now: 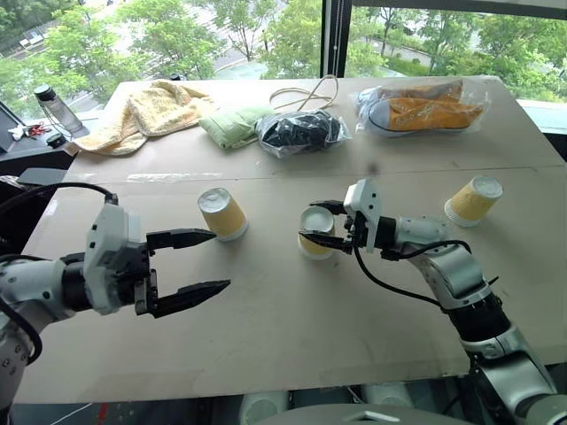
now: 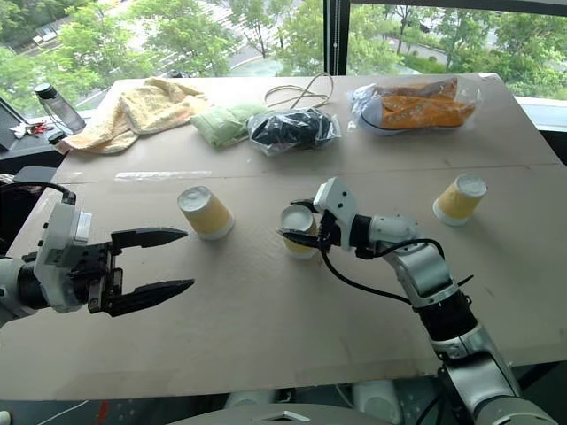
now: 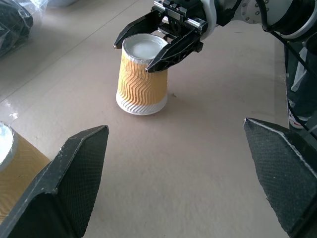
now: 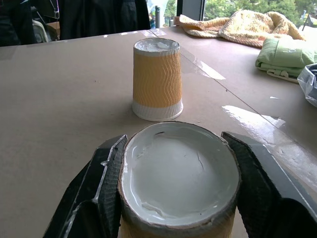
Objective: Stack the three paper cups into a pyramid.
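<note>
Yellow middle cup (image 1: 316, 232), inverted on the counter (image 1: 283, 336), sits pinched at its base between our right fingers (image 3: 171, 51); left fingers (image 1: 182, 237) spread, empty. We should set it touching the left cup (image 1: 222, 213); the third cup (image 1: 472, 200) stands well right.

I see three yellow ribbed paper cups, all upside down, white base up, none stacked. Left cup (image 1: 222, 213) stands free on the bench (image 1: 266, 328). Middle cup (image 1: 316, 232) sits just right of it, apart, standing straight, with jaws on both sides of its upper end. Right cup (image 1: 472, 200) stands well apart, far right.
</note>
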Tool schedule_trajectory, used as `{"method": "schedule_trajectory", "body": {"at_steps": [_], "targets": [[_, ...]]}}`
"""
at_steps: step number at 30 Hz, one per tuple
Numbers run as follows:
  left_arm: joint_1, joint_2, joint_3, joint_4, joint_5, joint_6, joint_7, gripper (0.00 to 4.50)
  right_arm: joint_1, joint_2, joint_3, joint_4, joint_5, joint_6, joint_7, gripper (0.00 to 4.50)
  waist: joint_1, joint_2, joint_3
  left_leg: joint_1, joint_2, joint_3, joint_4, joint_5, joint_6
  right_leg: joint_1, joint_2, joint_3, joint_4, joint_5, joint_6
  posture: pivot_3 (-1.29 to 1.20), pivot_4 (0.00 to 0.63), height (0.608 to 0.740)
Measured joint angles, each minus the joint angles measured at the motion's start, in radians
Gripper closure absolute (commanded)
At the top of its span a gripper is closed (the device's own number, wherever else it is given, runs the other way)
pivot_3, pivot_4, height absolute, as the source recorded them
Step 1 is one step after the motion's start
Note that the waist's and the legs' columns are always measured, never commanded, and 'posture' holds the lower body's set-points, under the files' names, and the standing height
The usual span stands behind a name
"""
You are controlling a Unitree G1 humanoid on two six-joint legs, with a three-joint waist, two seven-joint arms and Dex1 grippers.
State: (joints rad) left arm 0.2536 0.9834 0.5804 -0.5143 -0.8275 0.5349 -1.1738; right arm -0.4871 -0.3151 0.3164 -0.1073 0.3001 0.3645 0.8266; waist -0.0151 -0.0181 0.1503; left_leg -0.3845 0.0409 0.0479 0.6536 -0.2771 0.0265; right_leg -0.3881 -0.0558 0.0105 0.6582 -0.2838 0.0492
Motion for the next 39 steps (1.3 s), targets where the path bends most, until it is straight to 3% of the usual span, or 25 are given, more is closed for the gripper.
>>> {"method": "schedule_trajectory", "body": {"at_steps": [2, 9, 14, 17, 21, 24, 29, 39], "targets": [[0.007, -0.008, 0.002, 0.0, 0.002, -0.002, -0.002, 0.0, -0.003, 0.012, 0.003, 0.001, -0.007, 0.001, -0.001, 0.12, 0.0, 0.0, 0.0, 0.0, 0.0, 0.0, 0.0, 0.0, 0.0, 0.0, 0.0, 0.0, 0.0, 0.0, 0.0, 0.0, 0.15, 0.74], [0.002, -0.019, -0.002, -0.005, -0.002, 0.001, 0.0, 0.0, 0.009, -0.025, -0.04, -0.104, 0.012, 0.029, -0.008, 0.12, 0.002, 0.0, 0.0, 0.0, 0.0, -0.001, 0.0, 0.0, 0.0, 0.0, -0.001, -0.001, 0.001, 0.0, 0.0, 0.0, 0.15, 0.74], [-0.141, -0.026, -0.052, -0.024, -0.068, 0.037, 0.06, 0.0, 0.121, -0.111, -0.234, -0.275, 0.109, 0.041, -0.02, 0.12, 0.012, -0.001, -0.001, -0.002, -0.002, -0.003, 0.0, 0.0, 0.0, 0.001, -0.005, -0.004, 0.001, 0.0, 0.0, 0.0, 0.15, 0.74], [-0.28, -0.026, -0.166, -0.021, -0.074, 0.071, 0.11, 0.0, 0.183, -0.154, -0.35, -0.328, 0.124, 0.036, -0.072, 0.12, 0.004, -0.001, -0.001, 0.0, -0.003, -0.001, 0.0, 0.0, 0.0, 0.002, -0.005, -0.003, 0.002, 0.0, 0.0, 0.0, 0.15, 0.74], [-0.504, -0.081, -0.367, 0.004, -0.033, 0.145, 0.226, 0.0, 0.283, -0.198, -0.544, -0.213, 0.033, -0.066, -0.188, 0.12, 0.015, -0.002, -0.001, 0.0, -0.004, -0.001, 0.001, 0.0, 0.0, 0.003, -0.004, -0.002, 0.001, 0.0, 0.001, 0.0, 0.15, 0.74], [-0.599, -0.13, -0.455, 0.016, -0.041, 0.207, 0.279, 0.0, 0.315, -0.215, -0.62, -0.11, -0.028, -0.151, -0.255, 0.12, -0.002, -0.002, -0.001, 0.001, -0.003, 0.001, 0.002, 0.001, -0.002, 0.002, 0.001, 0.003, 0.001, 0.0, 0.001, 0.0, 0.15, 0.74], [-0.645, -0.147, -0.485, 0.027, -0.046, 0.245, 0.278, 0.0, 0.317, -0.189, -0.66, -0.006, -0.073, -0.198, -0.365, 0.12, -0.014, -0.001, 0.0, 0.002, -0.001, -0.002, 0.0, 0.003, -0.004, 0.0, 0.006, 0.006, 0.004, 0.0, 0.0, 0.0, 0.15, 0.74], [-0.591, -0.136, -0.49, 0.024, -0.048, 0.256, 0.245, 0.0, 0.201, -0.126, -0.682, 0.229, 0.008, -0.213, -0.375, 0.12, -0.017, -0.001, 0.0, 0.001, -0.001, 0.0, 0.001, 0.003, -0.006, 0.0, 0.005, 0.008, 0.003, 0.0, 0.0, 0.0, 0.15, 0.74]]}}
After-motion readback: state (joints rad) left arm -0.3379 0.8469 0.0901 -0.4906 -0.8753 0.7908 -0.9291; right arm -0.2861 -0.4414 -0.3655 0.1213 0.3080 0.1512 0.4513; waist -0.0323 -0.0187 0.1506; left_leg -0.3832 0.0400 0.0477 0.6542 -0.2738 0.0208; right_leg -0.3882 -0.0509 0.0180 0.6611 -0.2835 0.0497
